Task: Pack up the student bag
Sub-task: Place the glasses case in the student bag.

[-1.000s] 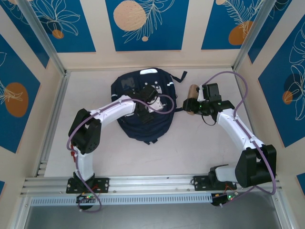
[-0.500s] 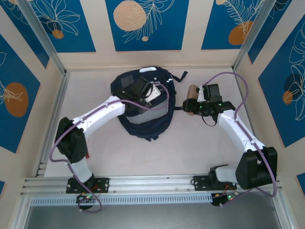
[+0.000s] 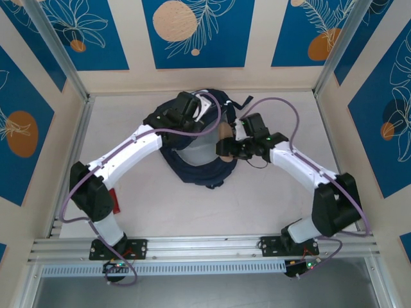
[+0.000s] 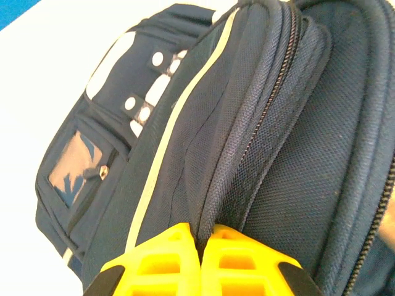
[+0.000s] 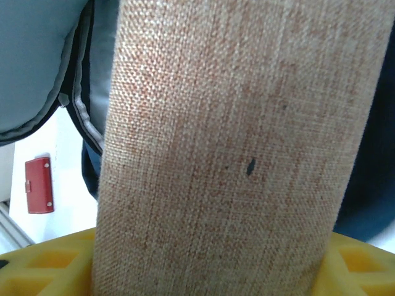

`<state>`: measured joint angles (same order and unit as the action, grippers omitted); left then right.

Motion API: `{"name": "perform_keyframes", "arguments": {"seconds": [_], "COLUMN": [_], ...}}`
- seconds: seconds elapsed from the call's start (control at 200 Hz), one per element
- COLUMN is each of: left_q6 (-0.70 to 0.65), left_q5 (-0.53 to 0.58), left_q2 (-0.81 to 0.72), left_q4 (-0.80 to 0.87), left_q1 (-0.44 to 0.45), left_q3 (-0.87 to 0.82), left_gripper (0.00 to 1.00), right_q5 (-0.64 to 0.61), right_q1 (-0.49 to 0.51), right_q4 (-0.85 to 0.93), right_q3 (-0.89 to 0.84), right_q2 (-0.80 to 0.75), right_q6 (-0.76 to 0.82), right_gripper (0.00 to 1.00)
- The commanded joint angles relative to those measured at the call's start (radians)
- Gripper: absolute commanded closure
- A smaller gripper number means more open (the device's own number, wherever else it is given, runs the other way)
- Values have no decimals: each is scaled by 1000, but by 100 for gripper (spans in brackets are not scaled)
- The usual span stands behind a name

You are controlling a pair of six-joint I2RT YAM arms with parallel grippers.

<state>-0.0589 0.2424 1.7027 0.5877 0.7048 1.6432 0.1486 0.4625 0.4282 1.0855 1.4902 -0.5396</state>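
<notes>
The student bag (image 3: 200, 173), dark navy with a pale stripe, lies at the back middle of the table. Its top flap is raised and the grey lining (image 3: 196, 151) shows inside. My left gripper (image 3: 191, 110) is shut on the flap's fabric edge beside the zipper (image 4: 271, 105); the yellow fingers (image 4: 163, 262) pinch the fold of the bag (image 4: 308, 160). My right gripper (image 3: 228, 144) is closed on a tan woven pouch (image 3: 224, 131) at the bag's right rim. Up close the pouch (image 5: 234, 142) stands between the yellow fingers (image 5: 43, 268), with the grey lining (image 5: 37, 61) behind it.
A small red case (image 3: 115, 201) lies on the table by the left arm, and the same red case (image 5: 38, 185) shows past the pouch. A dark strap (image 3: 243, 102) trails from the bag's top right. Walls enclose the table on three sides.
My left gripper has shut on the bag's flap and pulled it up and back, opening the bag. My right gripper has carried the pouch leftward to the opening.
</notes>
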Motion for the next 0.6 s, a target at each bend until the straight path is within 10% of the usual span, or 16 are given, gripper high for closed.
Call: {"name": "perform_keyframes", "arguments": {"seconds": [0.0, 0.35, 0.595], "left_q6": [55, 151, 239], "left_q5": [-42, -99, -175], "left_q2": [-65, -31, 59], "left_q4": [-112, -98, -45], "left_q1": [-1, -5, -48], "left_q3": [89, 125, 213], "left_gripper": [100, 100, 100], "right_q5": [32, -18, 15], "right_q1": [30, 31, 10], "right_q4": [-46, -152, -309], "right_q3": [103, 357, 426], "right_q2": [78, 401, 489], "right_q6": [-59, -260, -359], "right_gripper": [64, 62, 34]}}
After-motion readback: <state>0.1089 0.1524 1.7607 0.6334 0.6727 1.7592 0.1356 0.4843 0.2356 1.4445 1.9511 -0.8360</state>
